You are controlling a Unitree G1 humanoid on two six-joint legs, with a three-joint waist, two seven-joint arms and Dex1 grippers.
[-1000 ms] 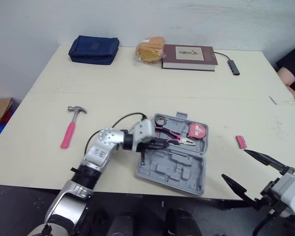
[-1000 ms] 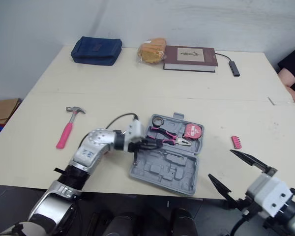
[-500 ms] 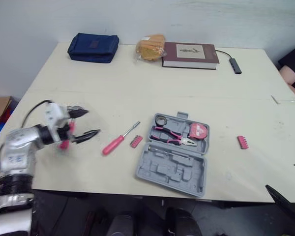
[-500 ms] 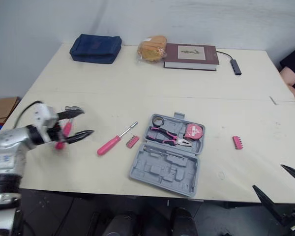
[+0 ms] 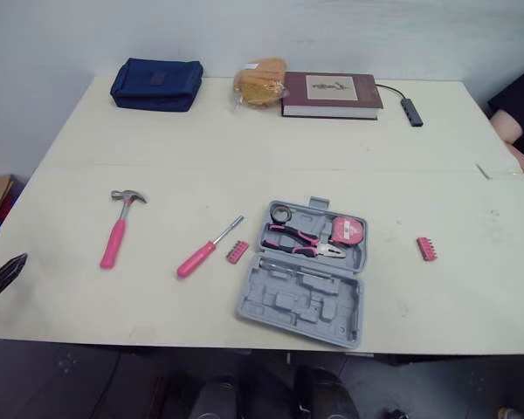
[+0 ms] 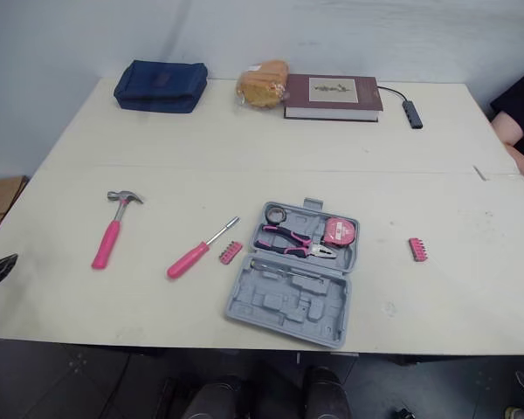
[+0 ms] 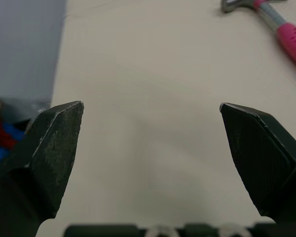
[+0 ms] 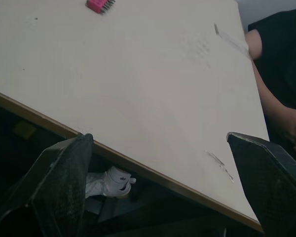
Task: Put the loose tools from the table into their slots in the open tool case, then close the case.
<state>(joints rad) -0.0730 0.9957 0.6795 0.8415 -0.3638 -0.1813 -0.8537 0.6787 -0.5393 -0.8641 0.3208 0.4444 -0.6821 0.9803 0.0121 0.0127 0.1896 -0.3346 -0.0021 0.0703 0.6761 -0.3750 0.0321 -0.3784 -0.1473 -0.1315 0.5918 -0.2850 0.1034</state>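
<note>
Left end effector (image 7: 150,111) is wide open and gripping nothing, with its two fingers spread over bare worktop (image 5: 244,148) at the nine o'clock edge. The hammer (image 5: 118,234) lies just ahead of it, pink handle toward me and steel head pointing to twelve.

My right end effector (image 8: 158,137) is spread wide and empty too. It sits low by the four o'clock corner, looking across the surface toward a pink bit strip (image 5: 427,249).

The tool case (image 5: 284,305) lies open and flat near the middle. In its far half I see the pliers (image 5: 304,243), with the tape measure (image 5: 348,231) at their three o'clock and a black ring (image 5: 285,213) at their eleven.

Just beside the case at nine o'clock lies a second bit strip (image 5: 237,253). Next to that is the screwdriver (image 5: 205,253), its tip pointing between one and two o'clock. The pink bit strip is well apart from the case, at its three o'clock.

Along the far edge sit a blue pouch (image 5: 157,85), a bread bag (image 5: 258,83) and a book (image 5: 330,94). A person's arm (image 5: 506,131) shows at the three o'clock edge.
</note>
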